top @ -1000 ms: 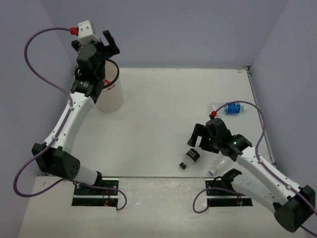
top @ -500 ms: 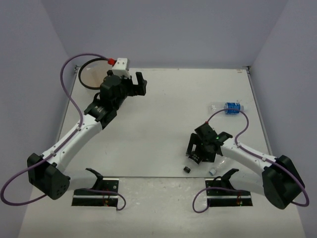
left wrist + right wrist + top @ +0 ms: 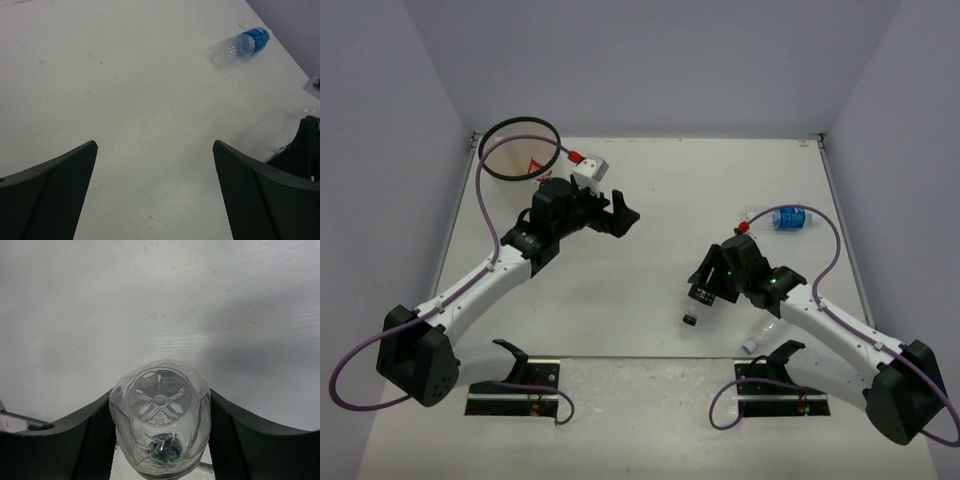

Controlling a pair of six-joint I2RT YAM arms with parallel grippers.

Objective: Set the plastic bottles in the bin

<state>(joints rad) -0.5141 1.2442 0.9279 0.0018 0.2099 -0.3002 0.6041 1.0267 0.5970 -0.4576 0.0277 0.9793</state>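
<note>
The bin (image 3: 480, 152), translucent white with a black rim, stands at the far left corner, and something red-orange shows inside it. My right gripper (image 3: 708, 290) is shut on the black-labelled bottle (image 3: 703, 293), its black cap (image 3: 689, 319) pointing toward the near edge. In the right wrist view both fingers press the sides of that bottle (image 3: 160, 425), and its clear base faces the camera. A blue-labelled bottle (image 3: 785, 218) (image 3: 239, 46) lies at the right. A plain clear bottle (image 3: 760, 335) lies partly under the right arm. My left gripper (image 3: 622, 214) (image 3: 154, 146) hangs open over bare table, holding nothing.
Grey walls close the table on the left, back and right. A purple cable (image 3: 825, 262) loops from the right arm near the blue-labelled bottle. The right arm's dark body (image 3: 305, 150) shows at the right edge of the left wrist view.
My left arm swung away from above the bin toward the table's middle, uncovering the rim. My right gripper closed on the black-labelled bottle and shifted it slightly away from the near edge.
</note>
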